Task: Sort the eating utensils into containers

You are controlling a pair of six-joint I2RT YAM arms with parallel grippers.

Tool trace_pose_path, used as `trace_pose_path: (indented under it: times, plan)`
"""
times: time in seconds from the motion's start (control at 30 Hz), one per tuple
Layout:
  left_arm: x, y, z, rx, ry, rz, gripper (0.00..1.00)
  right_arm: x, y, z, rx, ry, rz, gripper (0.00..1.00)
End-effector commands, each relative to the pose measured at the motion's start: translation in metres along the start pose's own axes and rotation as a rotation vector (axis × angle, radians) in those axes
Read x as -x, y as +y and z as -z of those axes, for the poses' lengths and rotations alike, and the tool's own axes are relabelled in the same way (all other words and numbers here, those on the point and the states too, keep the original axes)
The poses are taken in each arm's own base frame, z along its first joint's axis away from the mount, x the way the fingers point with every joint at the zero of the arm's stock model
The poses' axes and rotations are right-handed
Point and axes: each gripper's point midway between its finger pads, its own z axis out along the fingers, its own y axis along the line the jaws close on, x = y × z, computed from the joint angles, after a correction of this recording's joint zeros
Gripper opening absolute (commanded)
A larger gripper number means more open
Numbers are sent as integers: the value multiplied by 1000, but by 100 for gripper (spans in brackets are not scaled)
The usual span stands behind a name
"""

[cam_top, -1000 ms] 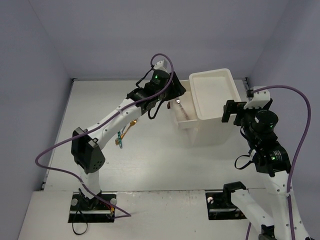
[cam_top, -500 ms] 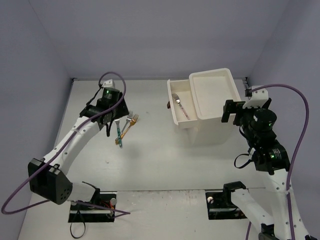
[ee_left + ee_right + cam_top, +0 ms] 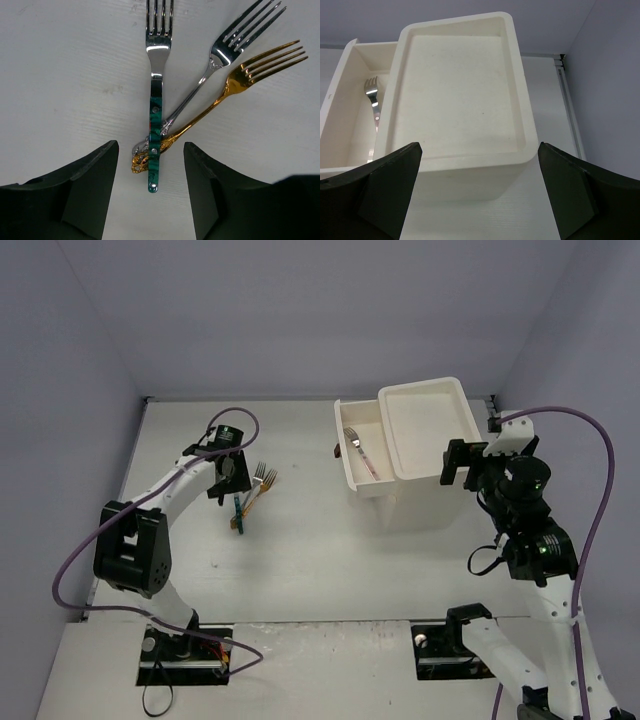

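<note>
On the tabletop [image 3: 320, 550], left half: three loose forks. White drawer unit [image 3: 425, 430] stands on the right half, with one drawer [image 3: 341, 440] pulled out to its left. A silver fork [image 3: 358, 450] already lies inside it.

Right claw [image 3: 460, 462] hangs beside the unit, well apart from the loose forks. Its fingers are spread wide and hold nothing. The left arm is clearly the nearer one.

Left claw [image 3: 150, 155] is over the teal fork's tine end, fingers spread and empty. No contact shows; its height above the tabletop can't be judged.

The forks fan out from one crossing point, tines pointing away from the wrist.
- Teal-handled fork [image 3: 155, 115]: long axis runs straight out between the two fingers, square to their closing line. The butt of its handle lies clear of the claw.
- Plain silver fork [image 3: 226, 50] and gold fork [image 3: 240, 75]: both slant off to the right. Their handle ends cross the teal handle.

Judgement: the teal handle is well lined up for a pinch. A straight closure at the crossing could catch all three handles.
</note>
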Motion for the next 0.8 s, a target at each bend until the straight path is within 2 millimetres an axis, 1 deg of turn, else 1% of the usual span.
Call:
trace_pose_path:
  times: [0.0,0.07,0.23,0.3,0.4,0.53,0.67,0.77]
  plan:
    - [31,0,-6,-2,-48,11,51,18,7,0,31,-68,-24,100]
    - [30,2,-13,7,-33,14,50,17,7,1,34,-66,-25,100]
    - [18,0,-37,12,33,9,45,16,6,2,28,-66,-25,100]
    - [15,-4,-42,-4,50,13,43,15,5,2,24,-64,-22,100]
    - [9,-5,-49,-6,67,23,40,13,5,2,21,-59,-17,100]
    - [7,-3,-50,-3,67,26,33,11,5,0,22,-50,-15,100]
    - [7,0,-46,5,58,19,14,8,6,-2,24,-39,-14,100]
    - [15,-2,-33,-17,20,24,4,9,7,-3,28,-41,-13,100]
